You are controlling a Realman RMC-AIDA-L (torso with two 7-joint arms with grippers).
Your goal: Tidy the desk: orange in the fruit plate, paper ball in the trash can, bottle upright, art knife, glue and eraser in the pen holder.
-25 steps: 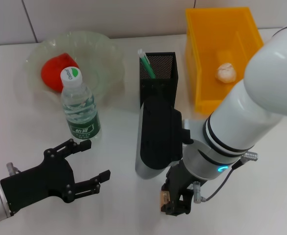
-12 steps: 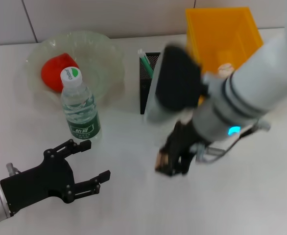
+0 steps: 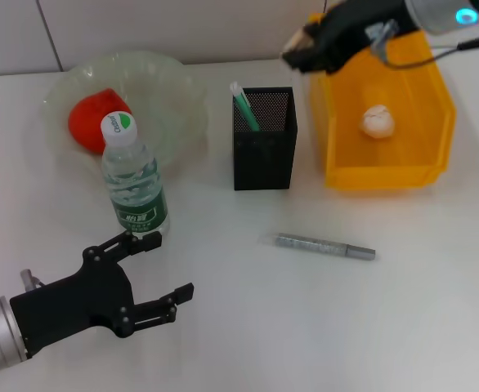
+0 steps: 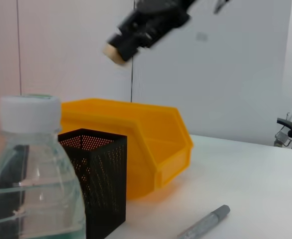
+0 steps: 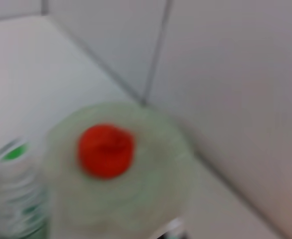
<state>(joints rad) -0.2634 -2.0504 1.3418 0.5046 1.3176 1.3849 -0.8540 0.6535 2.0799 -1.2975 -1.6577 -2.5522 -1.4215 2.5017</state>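
Two grippers in view. Right gripper (image 3: 305,47) is raised high at the far side of the desk, between the pen holder (image 3: 263,155) and the trash can (image 3: 387,171), clamped on a small tan block, most likely the eraser (image 3: 293,51). Left wrist view confirms: eraser (image 4: 114,52) sits at the fingertips, well above the holder's rim. Judgement: the height is for clearance over the rim before a drop into the holder; gripper is beyond the holder's far right corner, not yet over the opening.

Left gripper (image 3: 145,278) rests low near the desk's front left, fingers spread, grasping nothing; idle, just in front of the bottle (image 3: 133,181).

Containers:
- Pen holder: black mesh, upright, one green stick-like item (image 3: 245,108) leaning in its left corner. Probably the glue, cannot confirm.
- Trash can: orange bin, paper ball (image 3: 378,121) inside.
- Fruit plate (image 3: 174,82): clear glass, holds the orange (image 3: 92,118), reddish in colour.
- Bottle: upright, capped, beside the plate.

Loose item: art knife (image 3: 325,246), grey, lying flat on the desk in front of the holder. Not yet stowed.
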